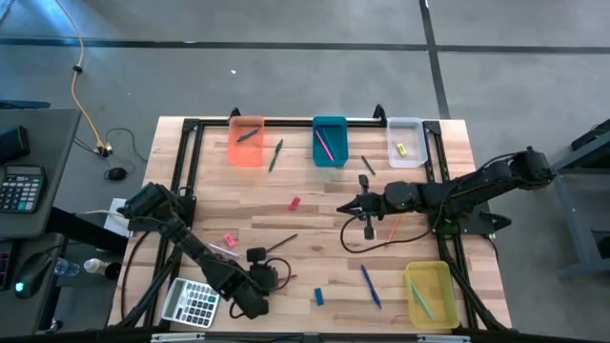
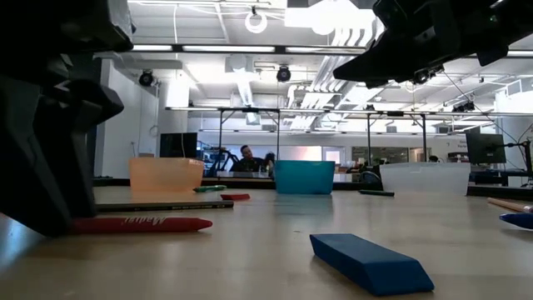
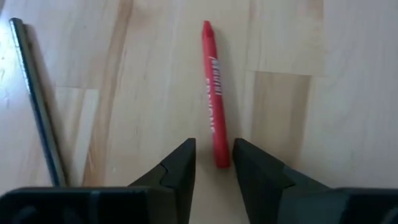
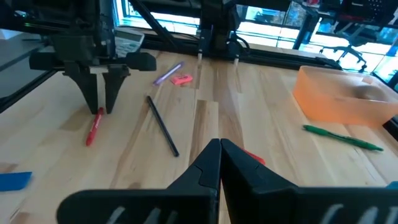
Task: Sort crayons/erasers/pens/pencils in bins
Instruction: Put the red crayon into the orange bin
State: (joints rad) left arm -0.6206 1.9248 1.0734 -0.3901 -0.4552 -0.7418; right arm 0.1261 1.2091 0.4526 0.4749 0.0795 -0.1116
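Observation:
A red crayon (image 3: 213,93) lies flat on the wooden table near its front left. My left gripper (image 3: 214,163) is open and points steeply down at it, one finger on either side of the crayon's near end with a gap at each side; the right wrist view shows this gripper (image 4: 99,99) over the crayon (image 4: 93,130). My right gripper (image 4: 219,146) is shut and hangs above the table's middle (image 1: 345,207), holding nothing. The orange bin (image 1: 246,143), teal bin (image 1: 330,141) and clear bin (image 1: 405,141) stand along the far edge, the yellow bin (image 1: 431,293) at the front right.
A dark pencil (image 4: 163,126) lies just beside the crayon. A blue eraser (image 2: 371,262) and a blue pen (image 1: 370,284) lie near the front edge. A pink eraser (image 1: 229,240), a red eraser (image 1: 294,202) and a green stick (image 1: 275,154) lie farther back. A calculator (image 1: 193,303) sits at the front left.

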